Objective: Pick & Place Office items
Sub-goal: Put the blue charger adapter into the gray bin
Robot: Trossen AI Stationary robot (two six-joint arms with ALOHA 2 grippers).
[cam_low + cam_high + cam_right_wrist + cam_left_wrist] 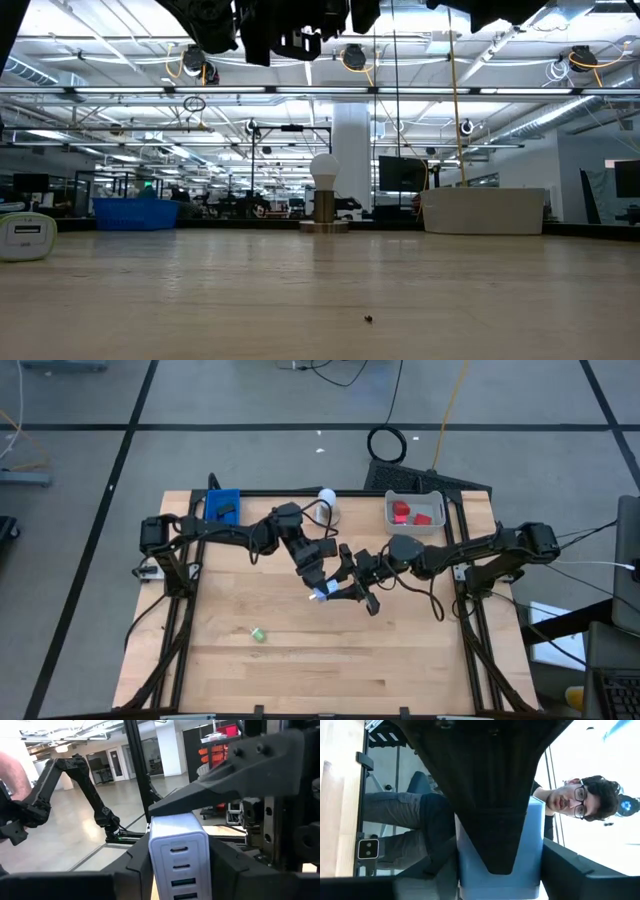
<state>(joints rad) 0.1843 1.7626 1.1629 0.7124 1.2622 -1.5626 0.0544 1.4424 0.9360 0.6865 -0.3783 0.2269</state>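
High view: left gripper and right gripper meet mid-table, right clamped on light-blue block, left opening; red blocks in grey tray, green bit loose on table. Right wrist view: block's port face showing. Left wrist view: person standing beyond.

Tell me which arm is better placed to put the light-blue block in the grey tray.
Right, probably. The left gripper is opening and the right gripper holds the block mid-table; the grey tray lies on the right arm's side.
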